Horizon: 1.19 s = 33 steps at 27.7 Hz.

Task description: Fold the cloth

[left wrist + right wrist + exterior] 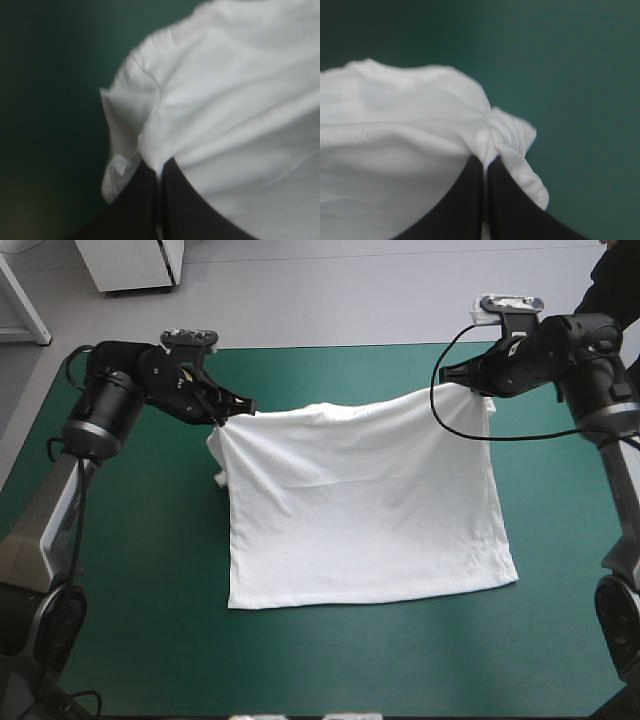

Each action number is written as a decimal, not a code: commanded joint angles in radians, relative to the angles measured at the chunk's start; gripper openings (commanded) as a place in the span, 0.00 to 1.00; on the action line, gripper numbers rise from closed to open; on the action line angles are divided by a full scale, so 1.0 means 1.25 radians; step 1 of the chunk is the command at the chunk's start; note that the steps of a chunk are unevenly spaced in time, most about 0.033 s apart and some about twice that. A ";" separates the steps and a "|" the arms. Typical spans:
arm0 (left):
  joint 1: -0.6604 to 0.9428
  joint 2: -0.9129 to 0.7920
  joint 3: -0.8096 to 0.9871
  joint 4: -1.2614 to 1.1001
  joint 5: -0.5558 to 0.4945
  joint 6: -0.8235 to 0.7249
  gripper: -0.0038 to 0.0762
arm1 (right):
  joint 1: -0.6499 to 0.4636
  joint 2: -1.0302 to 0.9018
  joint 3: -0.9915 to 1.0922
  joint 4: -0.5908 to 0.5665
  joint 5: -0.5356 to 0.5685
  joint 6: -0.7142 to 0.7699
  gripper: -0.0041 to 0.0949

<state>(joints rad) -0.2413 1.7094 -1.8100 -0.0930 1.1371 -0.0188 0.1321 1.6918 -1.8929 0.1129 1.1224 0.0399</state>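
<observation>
The white T-shirt [360, 510] hangs stretched between both grippers, its far edge lifted and its near hem lying on the teal-green cover. My left gripper [238, 406] is shut on the T-shirt's far left corner. My right gripper [478, 392] is shut on the far right corner. In the left wrist view the black fingers [145, 200] meet in an arch, pinching the T-shirt [225, 115], and a sleeve droops beside them. In the right wrist view the fingers [470, 200] pinch a bunched fold of the T-shirt [395, 145].
Bare teal-green cover [130, 620] surrounds the T-shirt on the left, right and near sides. A small bunch of sleeve [217, 475] sticks out at the T-shirt's left edge.
</observation>
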 commanded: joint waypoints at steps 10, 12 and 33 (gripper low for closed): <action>-0.004 -0.137 -0.369 -0.017 0.008 0.015 0.04 | 0.000 -0.239 -0.129 -0.004 -0.014 -0.016 0.02; -0.004 -0.137 -0.392 -0.017 0.013 0.015 0.04 | 0.000 -0.251 -0.132 -0.004 -0.014 -0.019 0.02; -0.004 0.042 -0.393 0.031 -0.389 0.015 0.04 | -0.002 -0.036 -0.132 -0.125 -0.436 -0.001 0.02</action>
<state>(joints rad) -0.2413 1.7710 -2.2759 -0.0668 0.8249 0.0000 0.1321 1.6577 -2.0297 -0.0225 0.7644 0.0381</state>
